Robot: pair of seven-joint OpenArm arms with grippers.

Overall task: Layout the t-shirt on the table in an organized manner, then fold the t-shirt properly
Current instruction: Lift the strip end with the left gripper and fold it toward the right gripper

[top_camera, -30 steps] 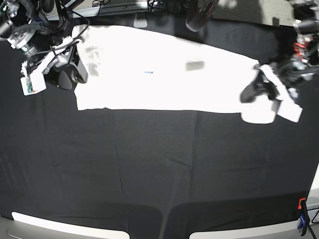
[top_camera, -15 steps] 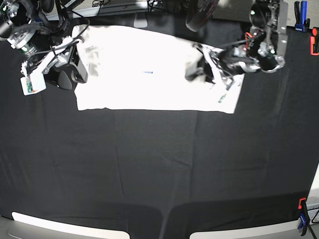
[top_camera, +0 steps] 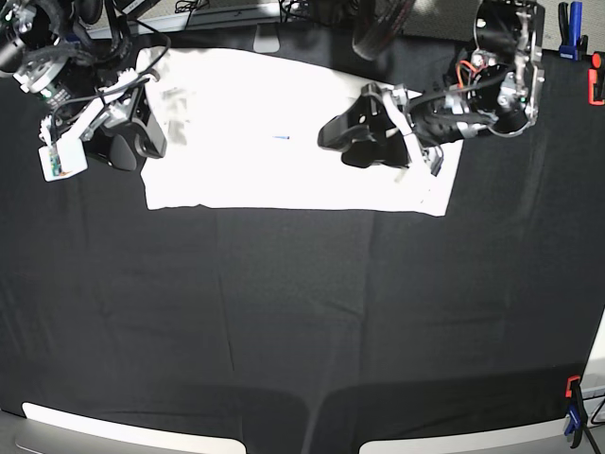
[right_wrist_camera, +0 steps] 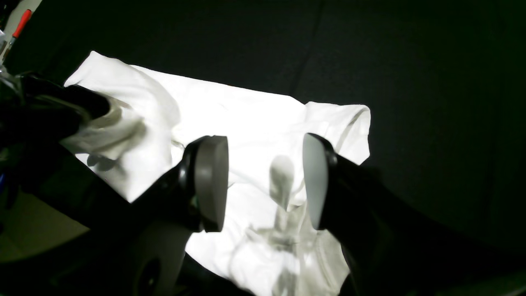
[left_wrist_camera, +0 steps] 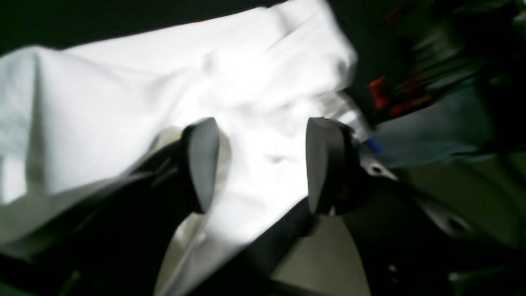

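Black-draped table (top_camera: 284,322) fills the base view; blue/orange clamp (top_camera: 573,416) at its near corner. T-shirt (top_camera: 255,142) lies white-side-up along the far edge. Left gripper (top_camera: 342,140) over the shirt, jaws spread; right gripper (top_camera: 142,140) at shirt's other end, jaws spread

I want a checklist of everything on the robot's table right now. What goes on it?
Surface: the table is draped in black cloth, mostly bare.
Job's things: the t-shirt lies white side up along the far edge, its right end folded inward.
Clutter: nothing seen on the cloth.
Grippers: the left gripper is over the shirt, jaws apart, holding nothing. The right gripper is over the shirt's other end, jaws apart.
Cables: wires loop by the right arm.
Surroundings: clamps at the table's edges.
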